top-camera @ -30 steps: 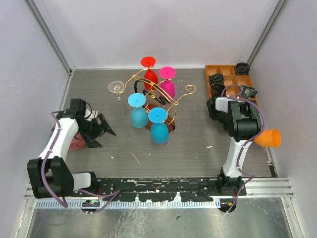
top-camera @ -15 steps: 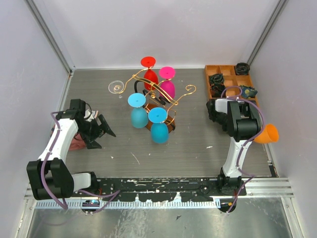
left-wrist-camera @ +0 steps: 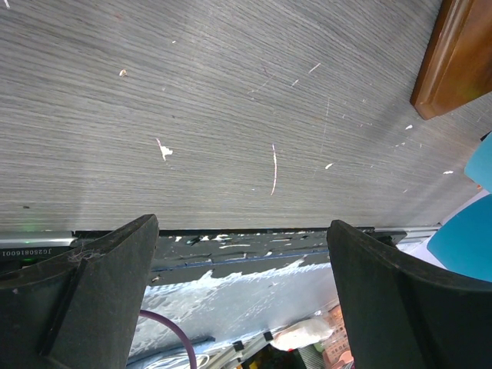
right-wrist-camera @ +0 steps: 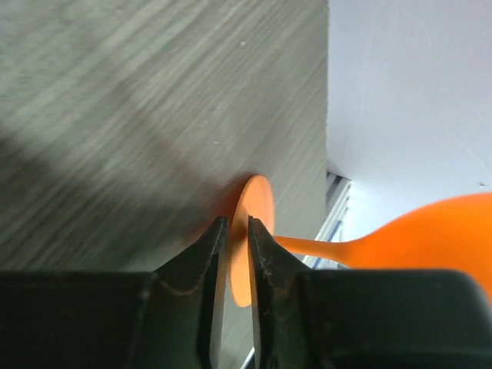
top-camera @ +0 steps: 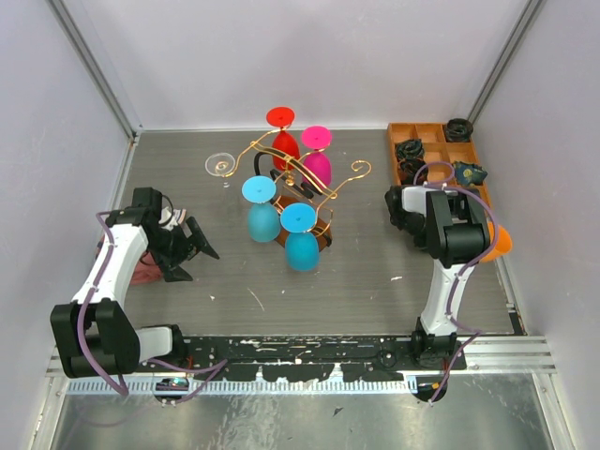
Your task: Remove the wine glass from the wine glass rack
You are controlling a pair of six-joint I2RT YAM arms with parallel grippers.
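Laying the orange wine glass (right-wrist-camera: 430, 231) down by the table's (right-wrist-camera: 115, 115) right edge, pinching its foot in the right pincer (right-wrist-camera: 237, 231), with the left pincer (left-wrist-camera: 240, 224) spread; next, needing a gentle release.

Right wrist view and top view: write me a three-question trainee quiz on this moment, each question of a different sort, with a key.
1. Count: how many blue wine glasses hang on the gold wire wine glass rack with the brown wooden base?
2. True or false: the left gripper has its jaws wide apart with nothing between them.
3. Pick one: which part of the opaque orange wine glass sits between the jaws of the right gripper? A, the bowl. B, the stem. C, the flat round foot.

Key: 1, two. 2, true. 3, C.
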